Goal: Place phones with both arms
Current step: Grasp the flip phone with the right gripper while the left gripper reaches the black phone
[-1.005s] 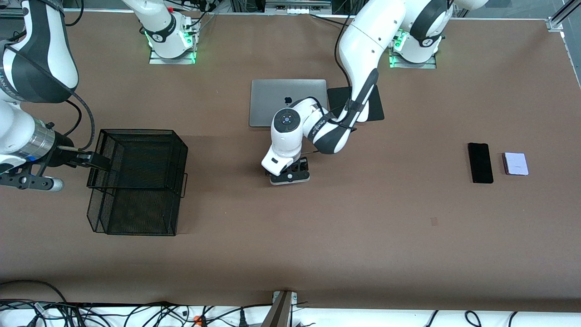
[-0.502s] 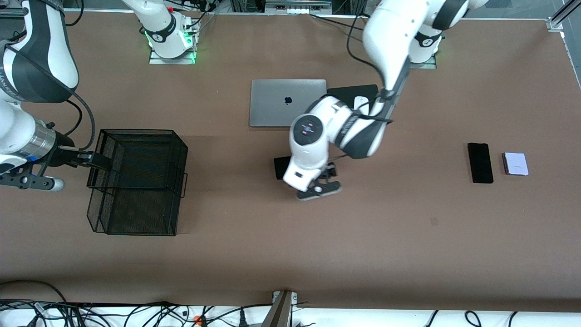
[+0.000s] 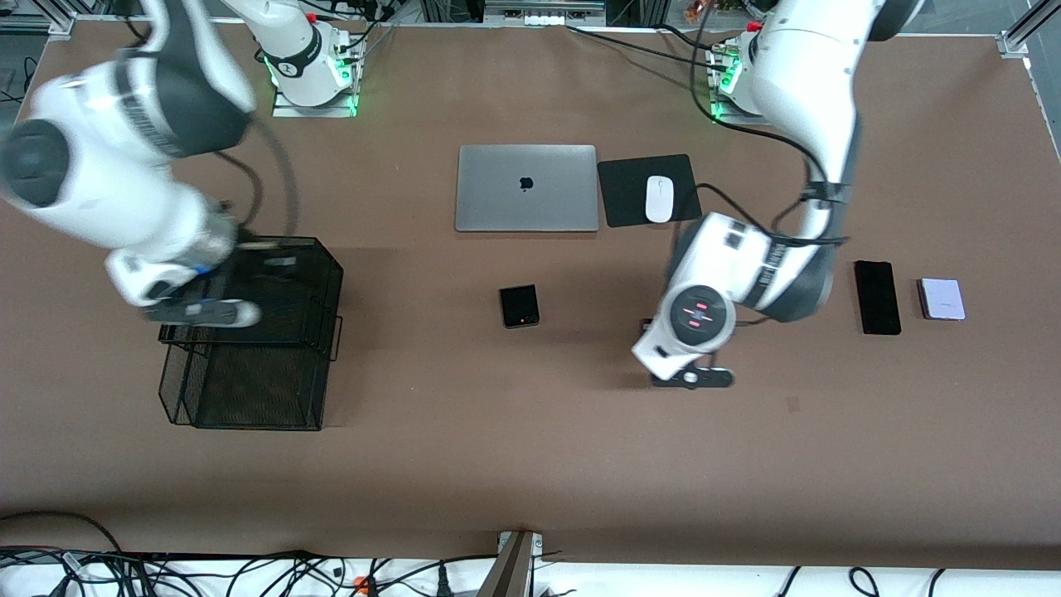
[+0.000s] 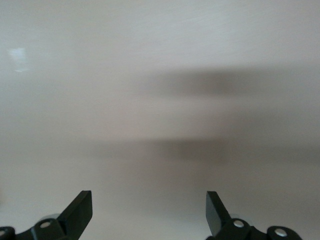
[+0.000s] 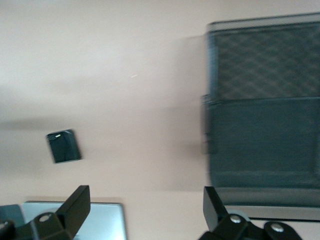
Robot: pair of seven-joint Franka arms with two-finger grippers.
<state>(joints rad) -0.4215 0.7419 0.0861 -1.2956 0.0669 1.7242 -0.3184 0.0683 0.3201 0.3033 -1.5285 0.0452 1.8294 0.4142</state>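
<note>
A small squarish black phone (image 3: pixel 519 306) (image 5: pixel 63 146) lies flat mid-table, nearer to the front camera than the silver laptop. Toward the left arm's end lie a long slim black phone (image 3: pixel 877 297) and, beside it, a pale lavender-white phone (image 3: pixel 942 298). My left gripper (image 3: pixel 692 377) (image 4: pixel 149 212) hangs open over bare table between the small black phone and the slim one, holding nothing. At the right arm's end, the right gripper (image 3: pixel 203 311) (image 5: pixel 145 210) is open and empty over the edge of the black mesh basket (image 3: pixel 249 348).
The silver laptop (image 3: pixel 526 188) (image 5: pixel 75 220) lies shut toward the robots' bases. Beside it a white mouse (image 3: pixel 658 199) sits on a black pad (image 3: pixel 622 195). The mesh basket (image 5: pixel 265 115) is tall and stands at the right arm's end.
My left gripper has come off the small black phone, left it on the table and swung toward the left arm's end. The right arm has swung from beside the basket to over it.
</note>
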